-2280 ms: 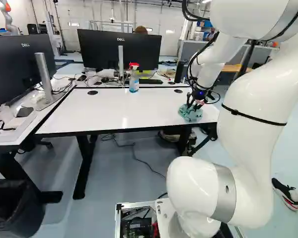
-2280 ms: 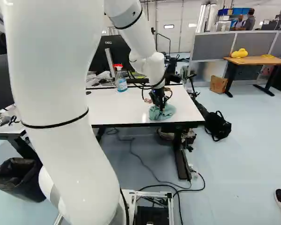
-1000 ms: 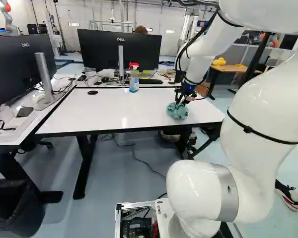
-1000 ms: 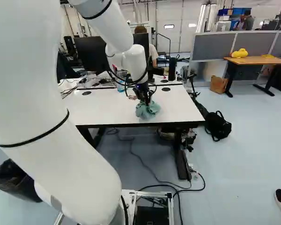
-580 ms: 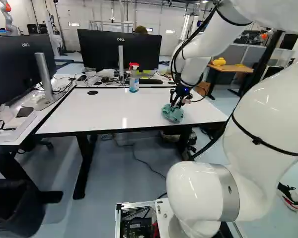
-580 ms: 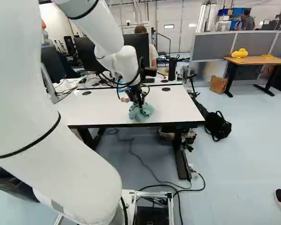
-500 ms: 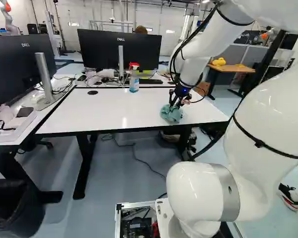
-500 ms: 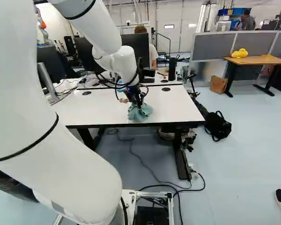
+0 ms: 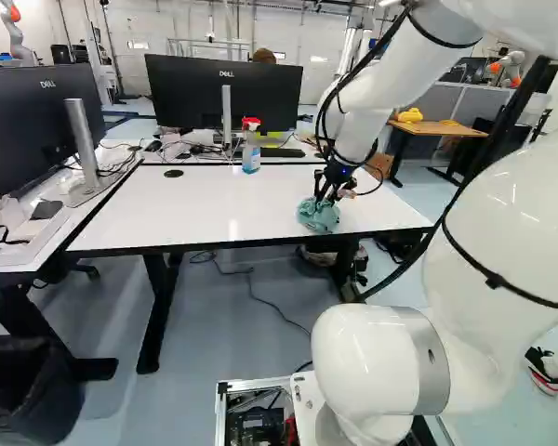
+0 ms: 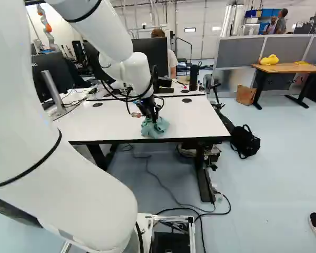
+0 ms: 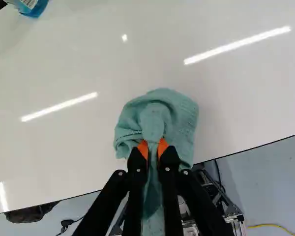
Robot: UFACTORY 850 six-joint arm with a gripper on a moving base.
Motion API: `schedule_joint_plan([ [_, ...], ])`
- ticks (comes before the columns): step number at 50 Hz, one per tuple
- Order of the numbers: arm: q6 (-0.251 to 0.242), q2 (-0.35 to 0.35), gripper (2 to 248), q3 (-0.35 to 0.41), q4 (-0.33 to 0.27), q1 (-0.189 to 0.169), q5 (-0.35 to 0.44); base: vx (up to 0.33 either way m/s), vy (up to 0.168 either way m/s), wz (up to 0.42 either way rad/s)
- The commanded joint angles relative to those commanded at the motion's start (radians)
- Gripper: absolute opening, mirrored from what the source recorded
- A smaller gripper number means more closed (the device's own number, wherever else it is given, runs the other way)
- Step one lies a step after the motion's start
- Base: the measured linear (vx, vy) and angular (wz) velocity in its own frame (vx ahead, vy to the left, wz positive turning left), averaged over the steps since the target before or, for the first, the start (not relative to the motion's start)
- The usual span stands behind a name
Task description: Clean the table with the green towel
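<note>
The gripper [image 9: 326, 197] points down at the white table [image 9: 205, 204] toward its right part in the left base view. In the wrist view the orange pads of the gripper [image 11: 153, 147] pinch the green towel [image 11: 179, 118] from two sides, so it is shut on the cloth. The bunched towel [image 9: 318, 216] lies against the tabletop near the front edge, spread ahead of the fingers, with a fold hanging back between them. How the towel's underside lies is hidden.
A spray bottle [image 9: 250, 149] with a red head stands at the table's back edge. Behind it are a monitor [image 9: 225, 93], cables and a keyboard. Another monitor [image 9: 37, 125] is on the adjoining desk at the left. A black bin [image 9: 28, 390] stands on the floor. Another robot [image 10: 46, 29] is far behind.
The arm has carried the towel along the tabletop leftward in both base views, quickly at first and only slightly in the last half second. The grip on the cloth and the base stay as they were.
</note>
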Motion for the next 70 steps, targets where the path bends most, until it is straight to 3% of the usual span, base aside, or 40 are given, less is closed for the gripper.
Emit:
schedule_joint_plan([
  [19, 0.0, 0.002, 42, -0.007, 0.0, 0.008, 0.0, 0.0, 0.0, 0.0],
  [50, 0.0, -0.021, 42, -0.115, 0.0, 0.113, 0.0, 0.0, 0.0, 0.0],
  [70, 0.0, -0.09, 42, -0.183, 0.0, 0.182, 0.0, 0.0, 0.0, 0.0],
])
